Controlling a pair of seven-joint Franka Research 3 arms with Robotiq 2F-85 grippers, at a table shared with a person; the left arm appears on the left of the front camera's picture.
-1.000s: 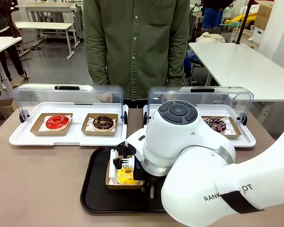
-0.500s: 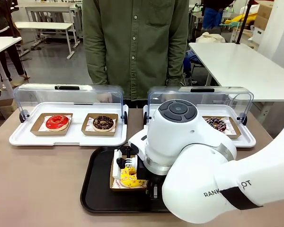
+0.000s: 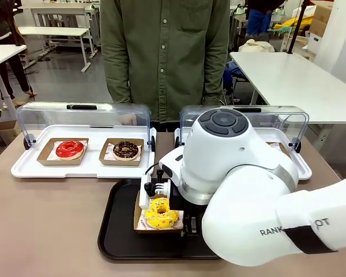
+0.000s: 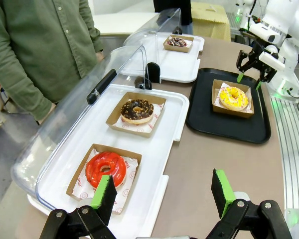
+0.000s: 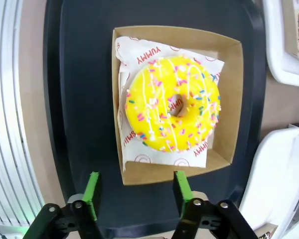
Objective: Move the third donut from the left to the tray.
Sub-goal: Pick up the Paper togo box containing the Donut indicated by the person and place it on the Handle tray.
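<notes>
Two green-padded fingers of the right gripper (image 5: 134, 191) stand apart and hold nothing, just clear of the right edge of the shallow brown cardboard holder (image 5: 229, 99). That holder sits flat on the large flat black rectangular plastic tray (image 3: 116, 231), carrying the ring donut with bright yellow glaze and small light sprinkles (image 3: 160, 213) on printed white paper. The left gripper (image 4: 162, 196) hangs with its fingers spread wide and empty to the left of the left white tray (image 4: 162, 129), where a red-glazed donut (image 4: 105, 167) and a chocolate donut (image 4: 137, 109) rest in holders. A person in a green shirt (image 3: 164, 52) stands at the far side.
</notes>
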